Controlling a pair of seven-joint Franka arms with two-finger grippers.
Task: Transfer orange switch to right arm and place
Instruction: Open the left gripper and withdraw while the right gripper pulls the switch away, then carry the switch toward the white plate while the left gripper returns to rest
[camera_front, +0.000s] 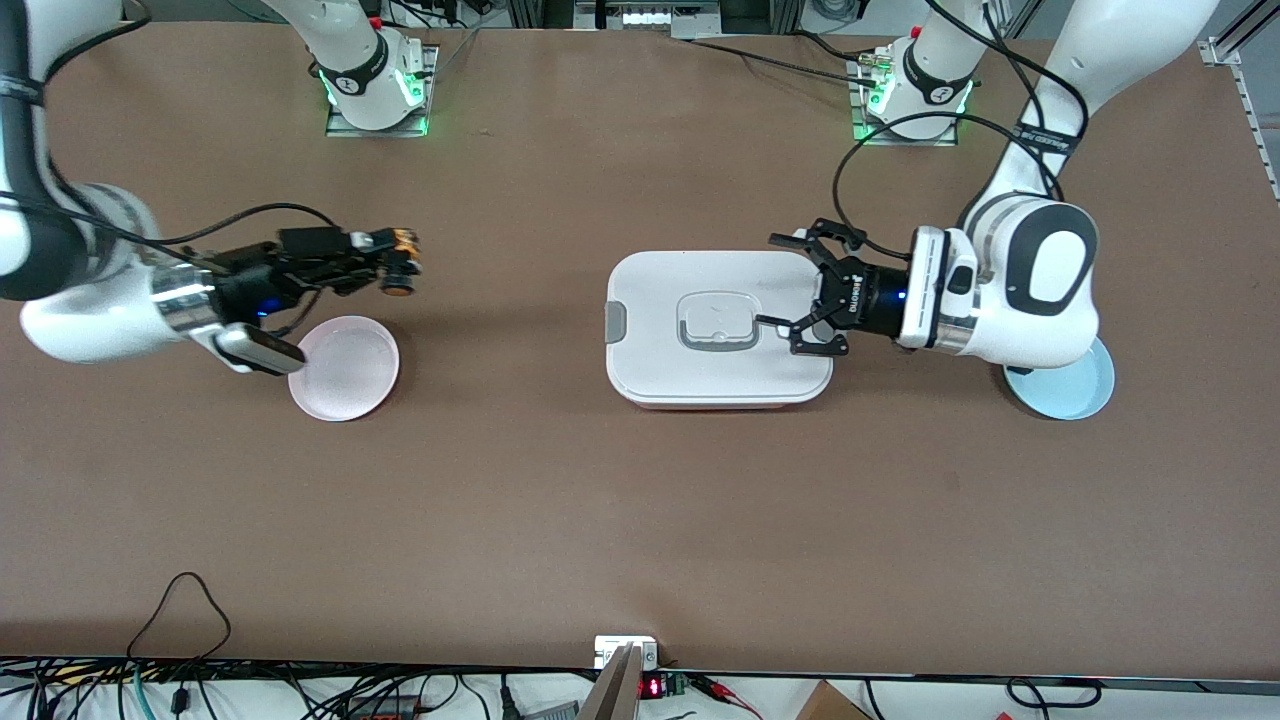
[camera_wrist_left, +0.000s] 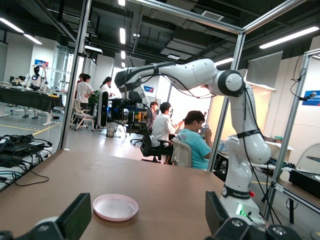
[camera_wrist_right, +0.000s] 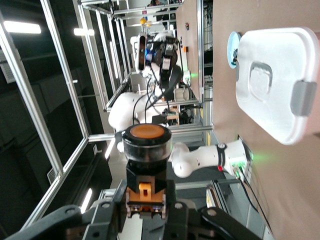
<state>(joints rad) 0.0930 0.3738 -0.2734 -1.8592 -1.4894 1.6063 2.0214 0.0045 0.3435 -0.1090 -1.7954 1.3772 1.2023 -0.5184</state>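
Handover looks done: my right pincer pinches the orange switch above the worktop beside the pink plate; left pincer waits spread over the lunchbox. Placing remains.

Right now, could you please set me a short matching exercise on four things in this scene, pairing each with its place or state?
Things:
1. small black switch with round orange cap
2. round pink plate
3. white rectangular lidded box
4. left arm's black claw-like tool

Places or states:
A. mid-table, lid on
B. open, over the box's edge
C. clamped in the right arm's slim black tool
D. on the table, toward the right arm's end

Pairs: 1-C, 2-D, 3-A, 4-B
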